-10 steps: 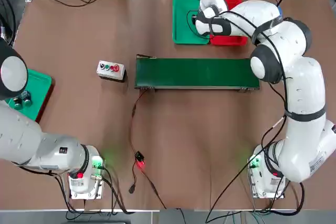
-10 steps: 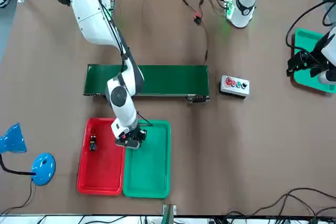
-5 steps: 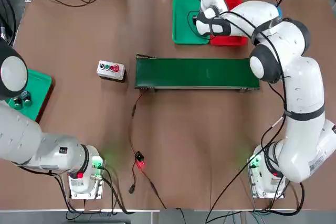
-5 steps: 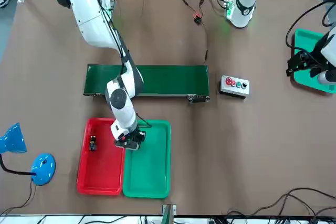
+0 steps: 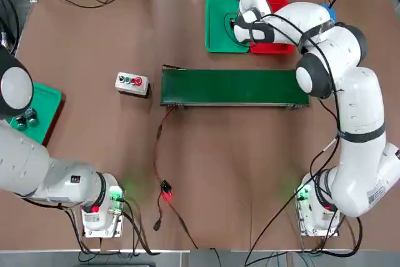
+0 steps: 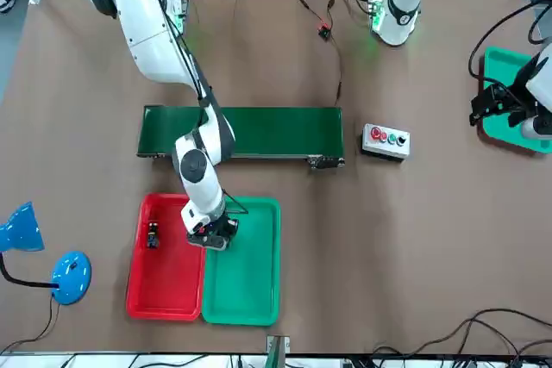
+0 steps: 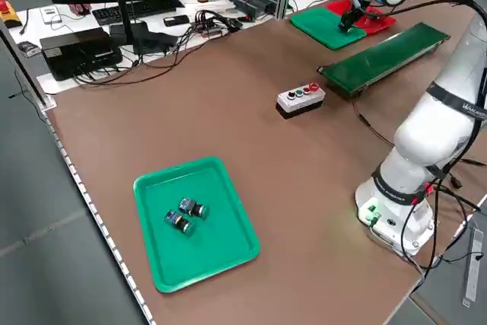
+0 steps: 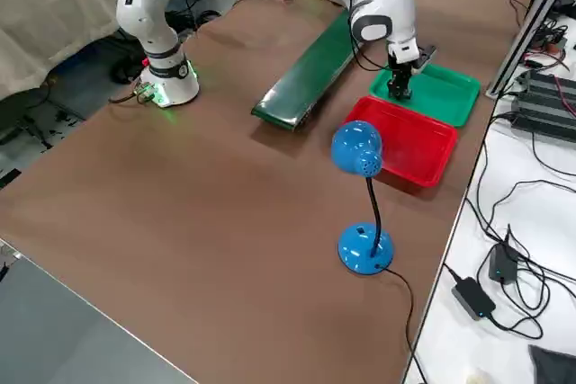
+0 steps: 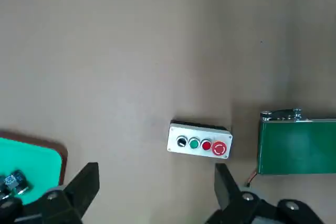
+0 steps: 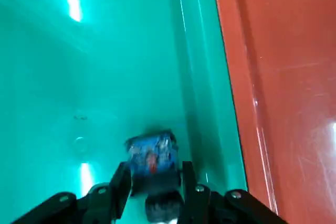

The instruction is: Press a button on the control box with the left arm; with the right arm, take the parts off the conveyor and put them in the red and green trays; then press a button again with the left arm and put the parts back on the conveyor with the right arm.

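My right gripper (image 6: 211, 237) hangs low over the green tray (image 6: 250, 286), close to the edge it shares with the red tray (image 6: 168, 286). It is opening to let go of a small part (image 10: 152, 160) with a blue-labelled body; the cap colour is hidden. Another part (image 6: 153, 233) lies in the red tray. The dark green conveyor (image 5: 234, 87) carries nothing. To its left stands the pale control box (image 5: 132, 82), also in the left wrist view (image 9: 198, 142). My left gripper (image 9: 156, 171) is open, high above the table's left side, well away from the box.
A darker teal tray (image 5: 47, 101) with a red edge holds two extra parts (image 7: 185, 213) at the far left. A blue desk lamp (image 8: 360, 150) stands beside the red tray. Cables (image 5: 164, 192) trail from the conveyor toward the near edge.
My right gripper has shifted slightly farther from the conveyor, along the border between the two trays, now releasing the part. The left arm has not moved.
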